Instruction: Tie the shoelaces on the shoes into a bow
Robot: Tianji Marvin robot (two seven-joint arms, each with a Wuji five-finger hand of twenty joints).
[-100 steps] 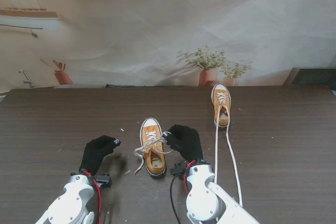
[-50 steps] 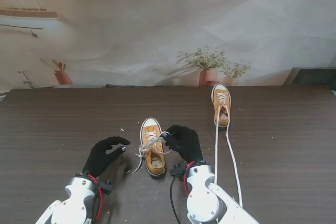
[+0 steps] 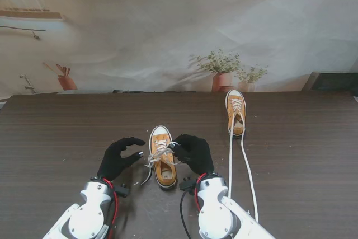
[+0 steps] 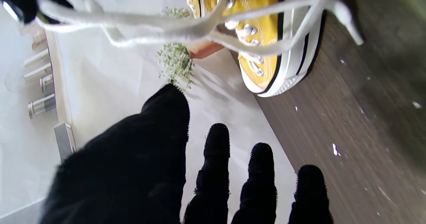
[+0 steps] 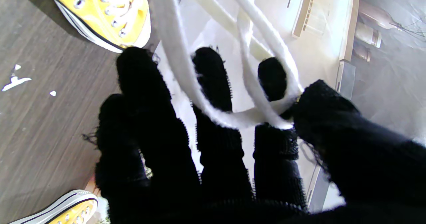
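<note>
A yellow canvas sneaker (image 3: 163,158) with a white toe cap sits at the lower centre of the stand's frame on the dark wood-grain table (image 3: 50,132), toe pointing away from me. Its white laces (image 3: 158,155) are drawn up off the tongue into a loose tangle over the middle of the shoe, with one strand trailing onto the table at the sneaker's left side.

The right hand (image 3: 193,152), in a black glove, is just beside the sneaker's right edge. In the right wrist view its thumb (image 5: 319,107) and forefinger (image 5: 273,77) pinch a loop of lace, and two strands run away from the pinch across the other fingers.

The left hand (image 3: 118,157), also gloved in black, hovers just left of the sneaker with fingers (image 4: 217,144) spread apart and the thumb held off from them, gripping nothing; the left wrist view shows the laces hanging slack beyond its fingertips without touching them.

A second yellow sneaker (image 3: 235,111) stands in the upper right part of the table, well apart, its two long laces (image 3: 246,166) lying untied and running toward me.
</note>
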